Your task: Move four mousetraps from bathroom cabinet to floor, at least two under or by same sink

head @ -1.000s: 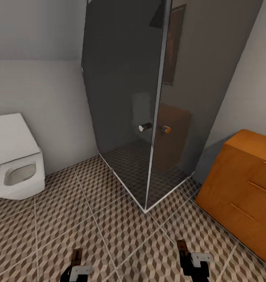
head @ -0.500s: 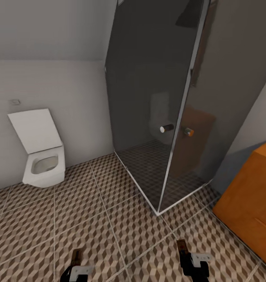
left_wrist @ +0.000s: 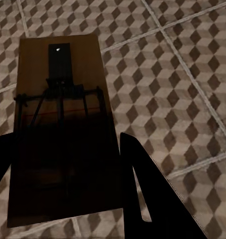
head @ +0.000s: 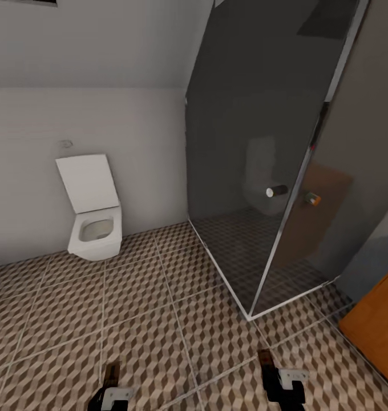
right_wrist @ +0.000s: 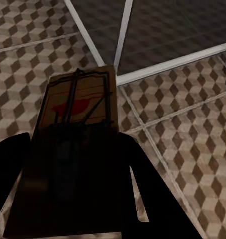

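Note:
I hold two mousetraps low over the bathroom floor (head: 160, 319), whose tiles carry the brown and beige cube pattern. My left gripper (head: 110, 381) is shut on one mousetrap (left_wrist: 60, 124), a brown board with dark wire parts lying between the black fingers (left_wrist: 142, 199). My right gripper (head: 267, 368) is shut on the other mousetrap (right_wrist: 78, 112), whose red mark and metal bar face up. In the head view both traps stick forward as thin brown strips, the left one (head: 111, 372) and the right one (head: 266, 359). A corner of the orange-brown cabinet (head: 376, 325) shows at the lower right.
A dark smoked-glass shower enclosure (head: 274, 171) with a white base frame stands ahead to the right, its corner near my right gripper. A white toilet (head: 94, 222) with its lid up hangs on the pale wall at the left. Tiled floor stretches between them.
The camera has turned left: toilet, shower and cabinet have slid rightward in the picture, and most of the cabinet has left the frame. Both grippers keep their traps.

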### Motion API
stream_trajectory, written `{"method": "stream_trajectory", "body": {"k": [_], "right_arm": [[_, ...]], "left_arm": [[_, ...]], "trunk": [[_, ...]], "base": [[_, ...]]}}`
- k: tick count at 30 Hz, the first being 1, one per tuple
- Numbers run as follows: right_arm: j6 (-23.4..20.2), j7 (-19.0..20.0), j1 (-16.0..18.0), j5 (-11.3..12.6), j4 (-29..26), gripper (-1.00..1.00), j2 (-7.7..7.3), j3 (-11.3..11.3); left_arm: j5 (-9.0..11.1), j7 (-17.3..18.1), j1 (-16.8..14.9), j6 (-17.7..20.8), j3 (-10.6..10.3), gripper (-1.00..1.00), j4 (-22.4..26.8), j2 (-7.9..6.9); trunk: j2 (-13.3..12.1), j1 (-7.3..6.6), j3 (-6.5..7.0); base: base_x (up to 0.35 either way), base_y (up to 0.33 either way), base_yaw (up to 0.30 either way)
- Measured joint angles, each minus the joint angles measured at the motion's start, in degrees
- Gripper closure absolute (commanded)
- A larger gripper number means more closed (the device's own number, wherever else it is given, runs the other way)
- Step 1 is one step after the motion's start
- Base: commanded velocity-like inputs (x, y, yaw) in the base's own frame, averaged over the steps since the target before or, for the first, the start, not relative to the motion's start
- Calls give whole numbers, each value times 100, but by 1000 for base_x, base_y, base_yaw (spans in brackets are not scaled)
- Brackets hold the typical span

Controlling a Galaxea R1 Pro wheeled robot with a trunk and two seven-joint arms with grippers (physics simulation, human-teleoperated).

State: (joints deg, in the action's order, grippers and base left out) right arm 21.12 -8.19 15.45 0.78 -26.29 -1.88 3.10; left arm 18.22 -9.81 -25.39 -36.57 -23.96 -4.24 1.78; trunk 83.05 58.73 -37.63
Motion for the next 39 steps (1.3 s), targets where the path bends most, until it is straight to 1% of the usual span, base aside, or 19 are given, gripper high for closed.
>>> {"method": "stream_trajectory", "body": {"k": [8, 39], "right_arm": [[0, 0, 0, 0, 0, 100, 0, 0], [-6, 0, 0, 0, 4, 100, 0, 0]], "left_arm": [[-1, -2, 0, 0, -1, 100, 0, 3], [0, 0, -2, 0, 0, 100, 0, 1]], "trunk": [[0, 0, 14], [0, 0, 135]], "base": [[0, 0, 284], [0, 0, 277]]}}
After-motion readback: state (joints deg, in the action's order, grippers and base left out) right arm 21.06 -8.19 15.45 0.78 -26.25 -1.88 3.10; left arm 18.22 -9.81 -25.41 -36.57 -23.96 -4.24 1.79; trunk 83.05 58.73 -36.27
